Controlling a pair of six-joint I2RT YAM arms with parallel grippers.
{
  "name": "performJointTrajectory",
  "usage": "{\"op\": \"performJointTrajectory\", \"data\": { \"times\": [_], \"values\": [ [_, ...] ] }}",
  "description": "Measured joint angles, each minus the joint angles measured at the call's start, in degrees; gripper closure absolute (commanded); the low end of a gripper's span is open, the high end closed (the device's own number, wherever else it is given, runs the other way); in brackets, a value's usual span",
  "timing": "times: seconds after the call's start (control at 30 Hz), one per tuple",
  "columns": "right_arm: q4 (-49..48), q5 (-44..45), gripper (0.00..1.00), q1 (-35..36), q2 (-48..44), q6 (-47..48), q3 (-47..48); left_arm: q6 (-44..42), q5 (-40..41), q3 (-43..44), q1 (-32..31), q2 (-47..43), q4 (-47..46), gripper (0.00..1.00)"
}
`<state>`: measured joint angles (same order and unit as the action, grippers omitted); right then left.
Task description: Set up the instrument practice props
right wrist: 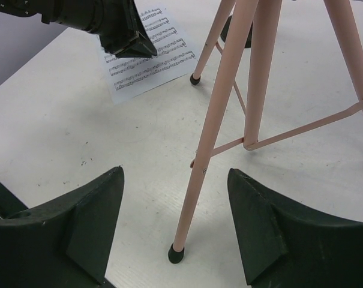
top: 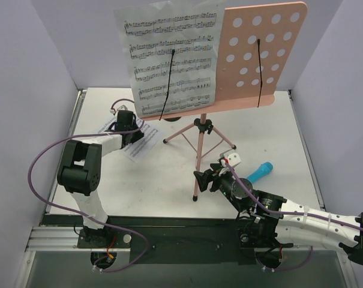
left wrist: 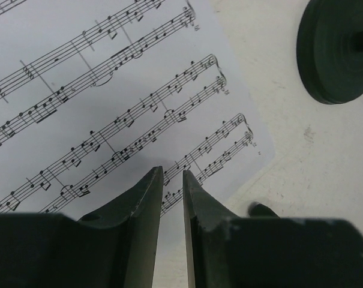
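The pink music stand (top: pixel 265 54) stands mid-table on thin tripod legs (right wrist: pixel 217 120). One white sheet of music (top: pixel 172 57) rests on the left half of its desk behind a black wire holder. The second sheet (top: pixel 139 144) lies flat on the table at the left; it also shows in the left wrist view (left wrist: pixel 109 90) and the right wrist view (right wrist: pixel 148 66). My left gripper (left wrist: pixel 173 173) hangs just over that sheet, jaws a narrow gap apart with nothing between them. My right gripper (right wrist: pixel 175 170) is open and empty, held high just short of the stand's front leg without touching.
A blue cylinder (top: pixel 259 172) lies on the table just right of my right gripper (top: pixel 202 180). A black round disc (left wrist: pixel 337 51) sits on the table beyond the flat sheet, under the desk. Grey walls close the table at left, back and right.
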<state>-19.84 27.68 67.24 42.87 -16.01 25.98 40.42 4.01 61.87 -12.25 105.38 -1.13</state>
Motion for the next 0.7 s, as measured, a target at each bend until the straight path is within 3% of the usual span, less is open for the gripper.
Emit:
{"op": "performJointTrajectory", "data": {
  "times": [0.43,0.7],
  "values": [
    [0.9,0.5,0.35,0.3,-0.2,-0.6,-0.6,4.6,10.8,-4.2,0.1,-1.8,6.6,0.69],
    [2.0,0.5,0.34,0.3,-2.6,-0.9,-1.5,11.0,16.9,-13.4,0.1,-11.1,12.2,0.69]
  ]
}}
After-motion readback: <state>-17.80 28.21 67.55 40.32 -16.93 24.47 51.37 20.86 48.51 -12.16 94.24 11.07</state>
